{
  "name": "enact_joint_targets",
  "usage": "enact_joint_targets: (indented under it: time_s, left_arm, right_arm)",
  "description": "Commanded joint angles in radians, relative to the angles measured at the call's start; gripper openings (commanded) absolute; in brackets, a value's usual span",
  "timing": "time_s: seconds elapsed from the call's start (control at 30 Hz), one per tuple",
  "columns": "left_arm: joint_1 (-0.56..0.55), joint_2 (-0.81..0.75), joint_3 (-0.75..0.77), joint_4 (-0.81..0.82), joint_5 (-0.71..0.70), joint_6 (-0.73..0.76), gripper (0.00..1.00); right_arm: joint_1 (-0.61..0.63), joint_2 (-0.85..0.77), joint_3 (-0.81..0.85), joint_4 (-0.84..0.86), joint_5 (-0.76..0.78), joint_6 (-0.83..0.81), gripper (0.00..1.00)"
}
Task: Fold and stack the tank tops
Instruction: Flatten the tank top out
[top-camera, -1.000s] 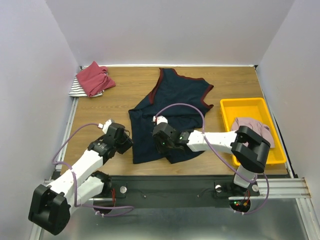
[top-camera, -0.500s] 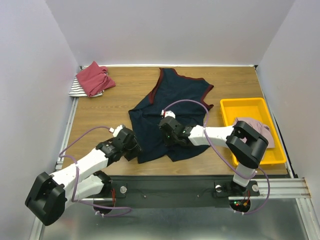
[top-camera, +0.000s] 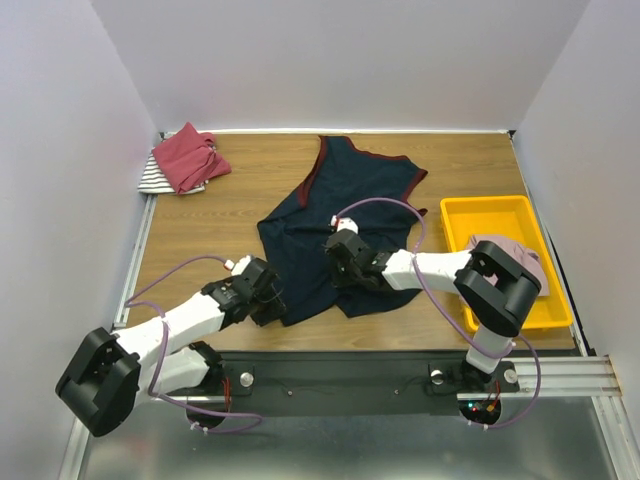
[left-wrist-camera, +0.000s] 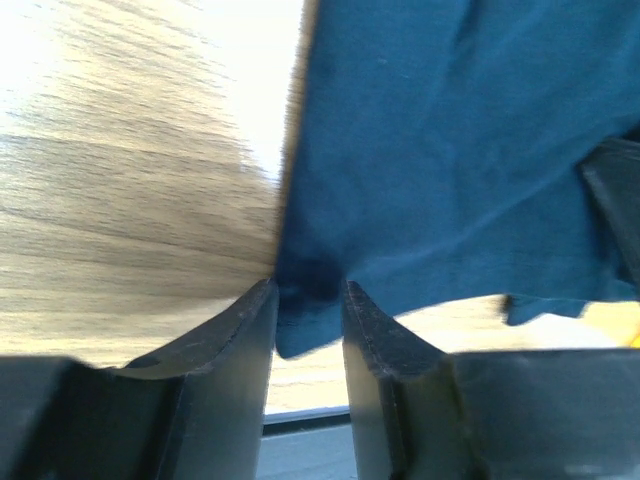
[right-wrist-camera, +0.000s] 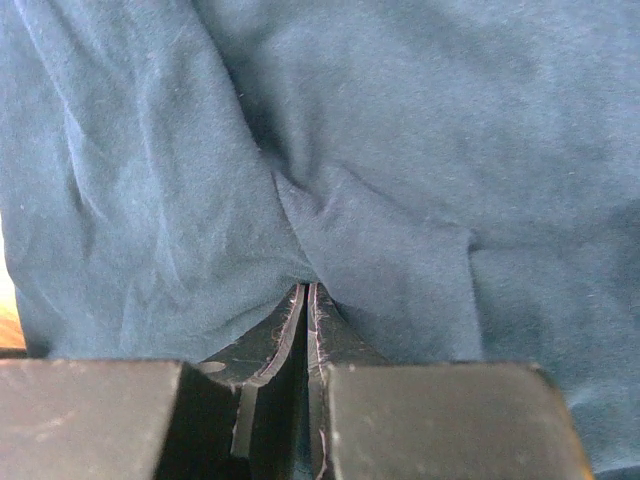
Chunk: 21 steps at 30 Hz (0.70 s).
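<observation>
The navy tank top (top-camera: 350, 190) with maroon trim lies spread in the middle of the table. My left gripper (top-camera: 270, 303) is at its near left corner. In the left wrist view the navy cloth (left-wrist-camera: 450, 150) is bunched between the tips of that gripper (left-wrist-camera: 307, 290), whose jaws stand narrowly apart around it. My right gripper (top-camera: 338, 272) rests on the middle of the top. In the right wrist view it (right-wrist-camera: 305, 287) is shut, pinching a pucker of navy cloth (right-wrist-camera: 400, 120). A red top (top-camera: 188, 158) lies on a striped one (top-camera: 155, 178) at the far left. A pale pink top (top-camera: 505, 250) lies in the tray.
A yellow plastic tray (top-camera: 490, 205) stands at the right side of the table. White walls close the table at left, back and right. A metal rail runs along the near edge by the arm bases.
My left gripper has moved right and nearer, up to the navy top's near left corner. My right gripper has moved right and farther over the top, and the near hem has shifted right.
</observation>
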Motion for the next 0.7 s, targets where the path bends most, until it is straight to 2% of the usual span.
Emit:
enact_joint_targets:
  time_s: [0.0,0.17,0.43,0.5,0.6,0.63,0.67]
  left_arm:
    - [-0.013,0.028,0.017,-0.022,-0.001,0.001,0.35]
    - [-0.020,0.037,0.031,-0.016,-0.002,0.012,0.36]
    - [-0.065,0.089,0.031,0.032,0.024,0.028,0.49]
    - [-0.066,0.095,0.029,0.041,0.024,0.029,0.49]
    - [-0.066,0.111,0.023,0.056,0.025,0.032,0.40]
    - [-0.066,0.115,0.017,0.064,0.024,0.032,0.27]
    - [-0.066,0.117,0.017,0.078,0.024,0.035,0.19]
  right_arm:
    - [-0.026,0.001,-0.045,-0.038,0.050,-0.002,0.10]
    - [-0.036,-0.008,-0.057,-0.031,0.045,0.000,0.09]
    - [-0.038,-0.020,-0.053,-0.029,0.035,0.003,0.09]
    - [-0.036,-0.019,-0.048,-0.027,0.032,0.003,0.09]
    - [-0.036,-0.024,-0.040,-0.029,0.024,0.006,0.09]
    - [-0.036,-0.027,-0.037,-0.031,0.019,0.006,0.09]
    - [-0.038,-0.037,-0.033,-0.029,0.013,0.007,0.09]
